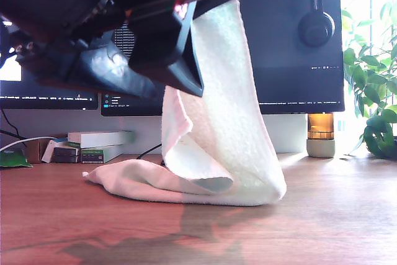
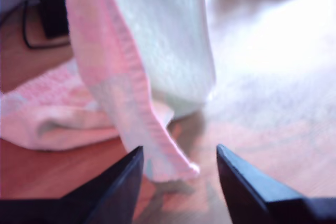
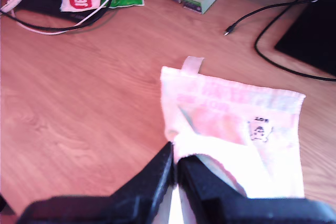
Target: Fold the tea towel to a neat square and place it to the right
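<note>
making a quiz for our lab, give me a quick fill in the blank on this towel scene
1. My second gripper is shut on the ____.
2. My first gripper has its jaws ____, nothing clamped between them.
3. The tea towel's lower part rests on the ____ desk.
4. Headphones hang on a ____.

Missing words: tea towel; open; wooden; monitor

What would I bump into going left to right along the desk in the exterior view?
Green packet → stacked boxes → tea towel → amber lamp → leafy plant.
</note>
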